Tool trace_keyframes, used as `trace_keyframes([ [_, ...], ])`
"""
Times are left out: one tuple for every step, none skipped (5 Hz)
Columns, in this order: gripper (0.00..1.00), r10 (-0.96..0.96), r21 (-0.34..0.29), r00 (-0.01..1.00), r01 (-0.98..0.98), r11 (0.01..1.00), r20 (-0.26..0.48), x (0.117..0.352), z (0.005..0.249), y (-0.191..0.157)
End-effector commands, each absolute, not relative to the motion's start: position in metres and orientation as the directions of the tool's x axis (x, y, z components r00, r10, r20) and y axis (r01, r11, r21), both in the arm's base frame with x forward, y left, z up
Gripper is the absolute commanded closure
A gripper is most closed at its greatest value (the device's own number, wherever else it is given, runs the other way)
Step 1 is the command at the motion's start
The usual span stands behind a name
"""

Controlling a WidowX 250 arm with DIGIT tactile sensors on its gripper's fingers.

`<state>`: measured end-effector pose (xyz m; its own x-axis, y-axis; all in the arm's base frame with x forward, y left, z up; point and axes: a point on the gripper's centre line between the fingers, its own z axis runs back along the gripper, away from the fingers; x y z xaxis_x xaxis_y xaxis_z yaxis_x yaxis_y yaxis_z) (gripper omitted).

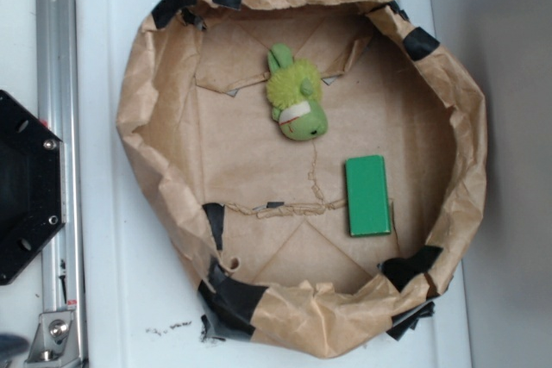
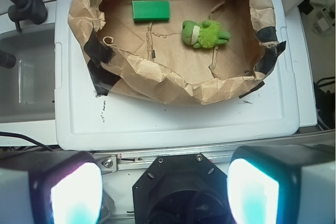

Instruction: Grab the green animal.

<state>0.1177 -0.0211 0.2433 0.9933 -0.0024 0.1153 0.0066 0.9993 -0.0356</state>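
The green animal [image 1: 296, 101] is a small lime-green plush with a shaggy body, a smooth head and a white-and-red band. It lies on its side in the back half of a crumpled brown paper basin [image 1: 147, 101]. In the wrist view it [image 2: 205, 33] lies at the basin's right. My gripper [image 2: 165, 191] is open and empty, with both bright pads far apart at the bottom corners. It hangs high over the robot base, well short of the basin. The gripper does not show in the exterior view.
A flat bright-green rectangular block [image 1: 368, 196] lies in the basin near the plush; it also shows in the wrist view [image 2: 151, 10]. The basin's raised paper walls carry black tape patches [image 1: 228, 295]. It stands on a white lid [image 2: 173, 121]. The black robot base [image 1: 26, 187] and a metal rail [image 1: 59, 127] lie at the left.
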Motion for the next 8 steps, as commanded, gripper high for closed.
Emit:
trace_keyframes([
  [0.00,-0.002,-0.036,0.993,0.007,0.999,0.115,0.118,0.243,-0.021],
  [0.00,-0.259,0.094,0.943,0.244,0.965,0.208,0.168,0.202,0.002],
  [0.00,-0.377,0.154,0.916,0.356,0.922,0.136,0.203,0.180,0.018],
  [0.00,-0.441,0.172,0.895,0.424,0.889,0.073,0.241,0.140,0.036],
  [0.00,-0.499,0.175,0.866,0.490,0.854,0.009,0.260,0.105,0.038],
  [0.00,-0.535,0.172,0.844,0.534,0.828,-0.042,0.267,0.069,0.046],
  [0.00,-0.625,0.200,0.762,0.594,0.779,0.171,0.281,0.033,0.038],
  [1.00,-0.678,0.200,0.723,0.650,0.733,0.135,0.283,0.014,0.037],
])
